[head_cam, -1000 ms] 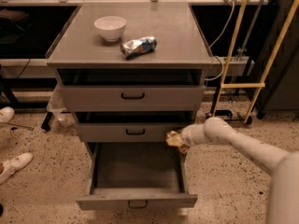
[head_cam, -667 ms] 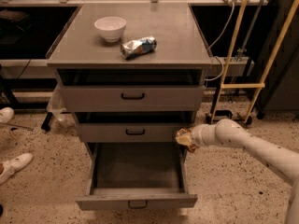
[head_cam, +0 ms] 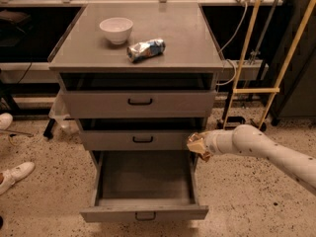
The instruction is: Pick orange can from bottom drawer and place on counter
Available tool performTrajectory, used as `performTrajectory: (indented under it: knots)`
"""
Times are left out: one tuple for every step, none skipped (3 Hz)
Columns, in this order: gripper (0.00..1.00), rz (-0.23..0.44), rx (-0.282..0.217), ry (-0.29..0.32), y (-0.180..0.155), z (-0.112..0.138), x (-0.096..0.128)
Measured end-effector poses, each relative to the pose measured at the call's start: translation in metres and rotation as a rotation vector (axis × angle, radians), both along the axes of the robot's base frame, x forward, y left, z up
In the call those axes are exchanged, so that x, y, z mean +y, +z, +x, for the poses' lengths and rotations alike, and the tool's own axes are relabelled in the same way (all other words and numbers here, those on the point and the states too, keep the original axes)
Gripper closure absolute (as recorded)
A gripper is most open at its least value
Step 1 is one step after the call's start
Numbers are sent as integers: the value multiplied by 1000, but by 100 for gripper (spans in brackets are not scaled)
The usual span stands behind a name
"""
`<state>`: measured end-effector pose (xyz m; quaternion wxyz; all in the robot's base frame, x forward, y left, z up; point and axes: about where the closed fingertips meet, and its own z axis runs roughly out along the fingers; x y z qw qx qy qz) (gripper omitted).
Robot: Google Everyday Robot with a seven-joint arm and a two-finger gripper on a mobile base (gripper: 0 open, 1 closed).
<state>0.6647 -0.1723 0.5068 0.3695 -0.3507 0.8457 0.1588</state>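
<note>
Robot arm reaches in from the right, its tool clamped on the orange can. The can sits at the tool's very tip, on the side facing the cabinet, and is partly hidden by a finger. It hangs in the air, tilted, just beside the right end of the middle drawer front.

The can is outside the cabinet, over the right edge of the bottom drawer, close to the cabinet face. That drawer stands pulled far out toward the camera. The can is well below the worktop and not touching it.

On the worktop, back left: a white bowl, upright. Just right of it and apart from it, a silver-and-blue can lies on its side, dented.

Top drawer and middle drawer both show dark gaps above their fronts. A white shoe rests on the speckled floor, lower left. A yellow frame stands right of the cabinet, behind the arm.
</note>
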Motion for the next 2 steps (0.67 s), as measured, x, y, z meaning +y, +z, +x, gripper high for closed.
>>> performTrajectory:
  knots:
    - [100, -12, -118, -72, 88, -46, -20]
    - [100, -17, -253, -120, 200, -88, -26]
